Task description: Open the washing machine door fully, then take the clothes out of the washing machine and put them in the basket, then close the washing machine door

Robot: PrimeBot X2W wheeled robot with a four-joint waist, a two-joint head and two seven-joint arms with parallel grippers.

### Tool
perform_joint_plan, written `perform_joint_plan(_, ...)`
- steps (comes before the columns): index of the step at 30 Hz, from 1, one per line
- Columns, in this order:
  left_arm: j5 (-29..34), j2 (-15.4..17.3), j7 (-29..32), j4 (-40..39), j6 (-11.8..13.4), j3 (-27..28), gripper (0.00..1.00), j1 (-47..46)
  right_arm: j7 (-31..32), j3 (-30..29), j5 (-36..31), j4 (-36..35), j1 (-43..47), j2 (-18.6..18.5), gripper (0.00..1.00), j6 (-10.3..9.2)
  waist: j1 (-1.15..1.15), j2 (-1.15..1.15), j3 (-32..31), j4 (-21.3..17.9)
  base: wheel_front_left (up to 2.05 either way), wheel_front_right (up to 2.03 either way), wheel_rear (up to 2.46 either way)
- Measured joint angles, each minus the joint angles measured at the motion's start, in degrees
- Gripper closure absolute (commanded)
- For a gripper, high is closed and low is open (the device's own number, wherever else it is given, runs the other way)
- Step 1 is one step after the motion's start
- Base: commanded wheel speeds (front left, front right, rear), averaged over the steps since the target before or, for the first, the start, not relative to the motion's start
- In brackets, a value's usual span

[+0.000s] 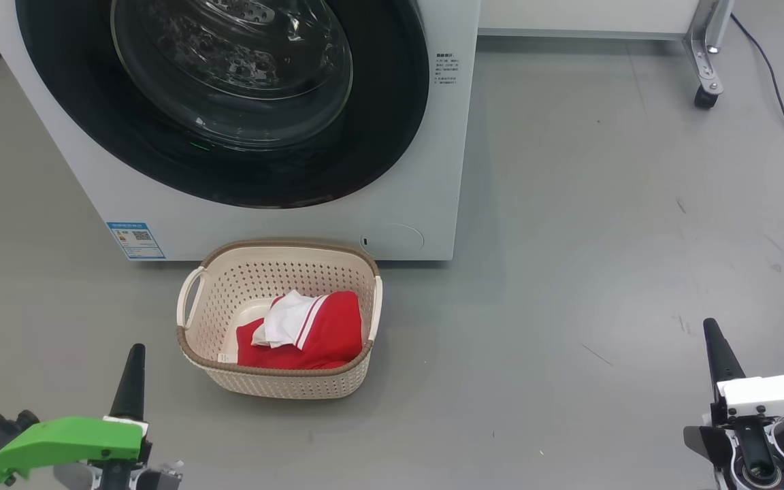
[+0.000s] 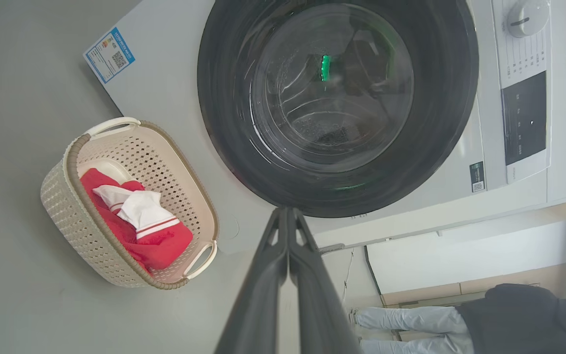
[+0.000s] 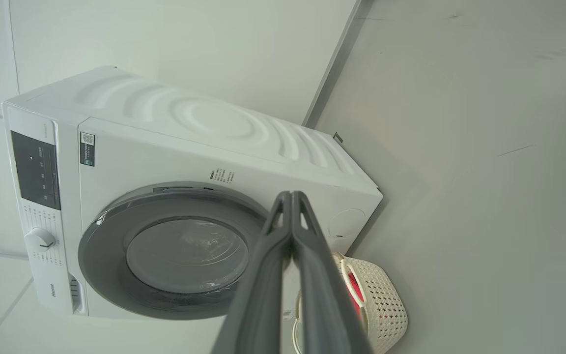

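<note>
The washing machine (image 1: 426,170) stands ahead with its round black-rimmed door (image 1: 229,102) flat against the front, closed; the same door (image 2: 337,98) (image 3: 165,250) fills much of both wrist views. On the floor in front sits the cream basket (image 1: 191,340) (image 2: 67,211) (image 3: 381,305), holding the red and white clothes (image 1: 310,330) (image 2: 135,226). My left gripper (image 1: 132,371) (image 2: 288,211) is low at the left, fingers together, empty. At the lower right my right gripper (image 1: 717,347) (image 3: 290,196) is also shut and empty, well clear of the basket.
Grey floor spreads to the right of the machine. A metal frame leg on a caster (image 1: 705,95) and a black cable (image 1: 780,102) lie at the far right. A person in a dark top and light trousers (image 2: 484,314) is by the wall beside the machine.
</note>
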Motion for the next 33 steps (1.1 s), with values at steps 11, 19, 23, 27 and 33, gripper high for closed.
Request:
perform_joint_plan(11,-7.35,0.36,1.69,0.00,0.00,1.35,1.00,-0.01,2.04,-1.31,7.57,1.25,-0.97,0.60,1.00,0.62,0.00,0.00,-0.36,0.13,0.00,0.00,0.00)
perform_joint_plan(19,-13.43,0.63,3.13,0.01,0.00,2.16,1.00,-0.02,3.56,-2.29,13.81,2.18,-1.87,1.15,1.00,1.29,0.00,0.00,-0.65,0.24,0.00,0.00,0.00)
perform_joint_plan(23,-13.88,0.68,3.48,0.02,0.00,2.35,1.00,-0.03,3.56,-2.38,14.13,2.34,-1.88,1.22,1.00,1.54,0.00,0.00,-0.66,0.24,0.00,0.00,0.00)
perform_joint_plan(27,-13.88,0.68,3.48,0.04,0.00,2.41,1.00,-0.03,3.56,-2.40,14.13,2.37,-1.88,1.23,1.00,1.54,0.00,0.00,-0.66,0.24,0.00,0.00,0.00)
perform_joint_plan(33,-13.88,0.68,3.53,0.09,0.00,2.45,1.00,-0.03,3.56,-2.41,14.13,2.44,-1.90,1.23,1.00,1.54,0.00,0.00,-0.66,0.24,0.00,0.00,0.00)
